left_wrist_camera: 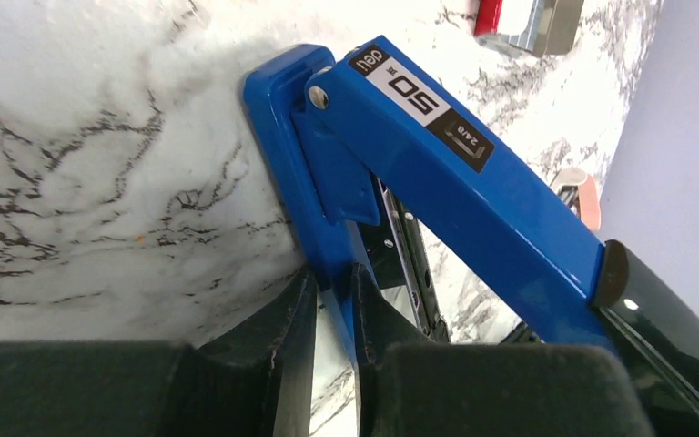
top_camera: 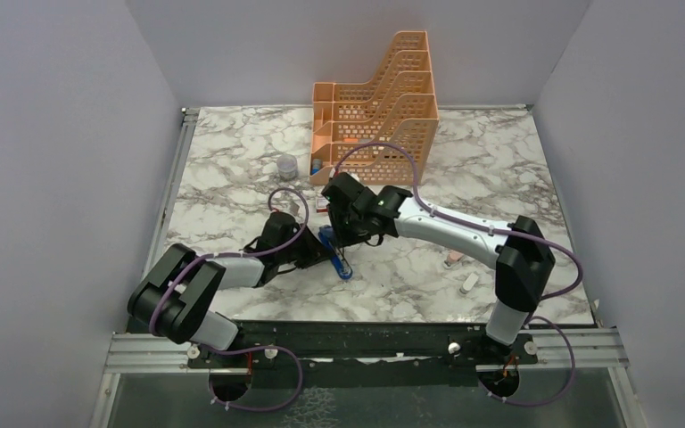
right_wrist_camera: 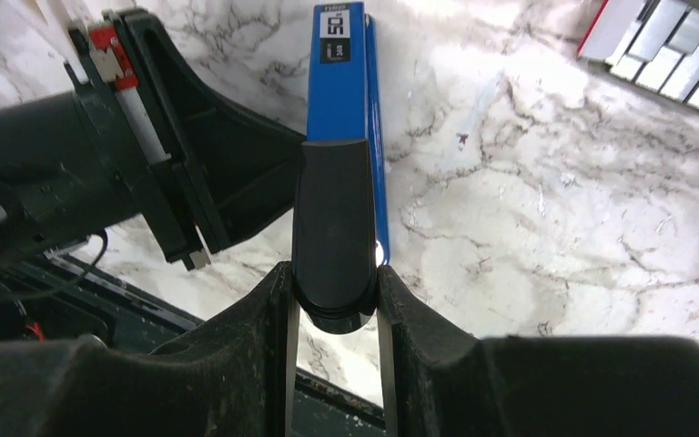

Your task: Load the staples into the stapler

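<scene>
The right gripper [right_wrist_camera: 335, 276] is clamping narrowly on the black tip of the stapler [right_wrist_camera: 341, 91], holding the top arm raised off the base. The left gripper [left_wrist_camera: 332, 280] is pinching the blue base edge, its jaws nearly together. The stapler's long axis is running straight away from the right gripper, and its metal channel [left_wrist_camera: 407, 246] is showing open. The staples [right_wrist_camera: 664, 55] are lying apart, beyond the hinge end, seemingly nearer the right arm. Showing: 1 stapler, 1 tray of staples, 2 grippers, both occupied.
</scene>
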You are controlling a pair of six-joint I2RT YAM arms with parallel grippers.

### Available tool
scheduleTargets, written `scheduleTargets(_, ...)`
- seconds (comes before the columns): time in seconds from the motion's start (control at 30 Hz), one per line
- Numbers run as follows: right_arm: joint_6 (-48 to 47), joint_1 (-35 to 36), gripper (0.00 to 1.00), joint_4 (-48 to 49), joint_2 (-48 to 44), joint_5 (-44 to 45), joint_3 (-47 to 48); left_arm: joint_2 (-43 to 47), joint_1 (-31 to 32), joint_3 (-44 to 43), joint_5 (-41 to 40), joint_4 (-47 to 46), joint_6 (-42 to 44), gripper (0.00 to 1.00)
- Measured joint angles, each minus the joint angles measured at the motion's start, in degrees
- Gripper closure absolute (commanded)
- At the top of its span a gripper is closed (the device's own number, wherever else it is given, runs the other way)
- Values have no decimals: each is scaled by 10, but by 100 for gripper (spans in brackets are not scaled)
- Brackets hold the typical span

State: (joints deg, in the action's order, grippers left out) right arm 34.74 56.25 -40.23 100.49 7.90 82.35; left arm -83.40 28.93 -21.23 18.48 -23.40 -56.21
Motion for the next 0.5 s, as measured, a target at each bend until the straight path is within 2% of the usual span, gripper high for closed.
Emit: scheduleTargets(0.5, -66, -14, 79, -9, 60, 30, 110, -13, -3, -8, -38, -13, 0, 83)
